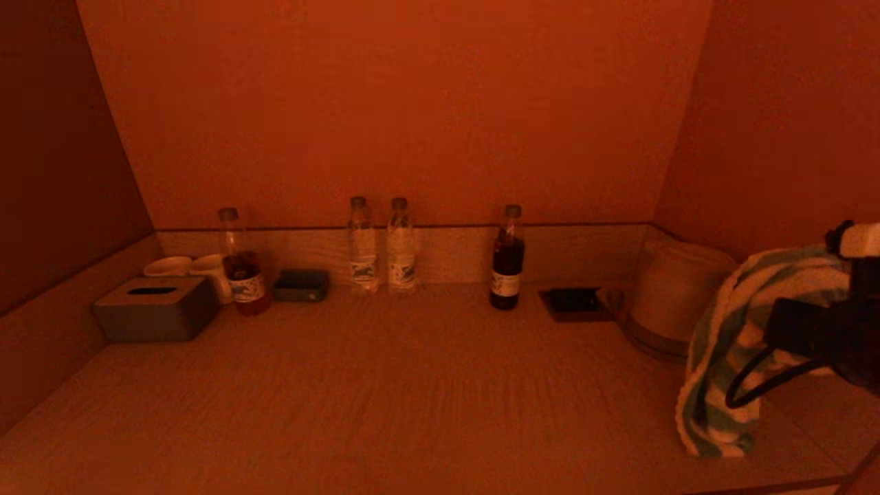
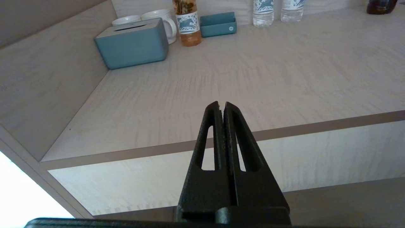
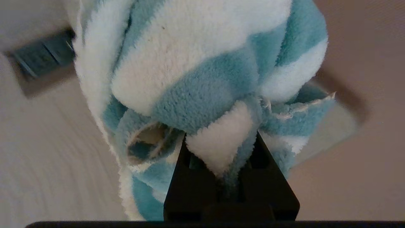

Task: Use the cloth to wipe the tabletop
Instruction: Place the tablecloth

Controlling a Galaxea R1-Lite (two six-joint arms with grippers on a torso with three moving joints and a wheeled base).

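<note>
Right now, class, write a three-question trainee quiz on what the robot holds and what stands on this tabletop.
1. True or false: the left gripper holds the cloth.
2. Which stands nearest the tissue box? A) kettle B) mugs C) dark bottle
3. Fill in: two clear bottles stand by the back ____.

Key: 1 false, the right gripper grips it; 2 B; 3 wall.
</note>
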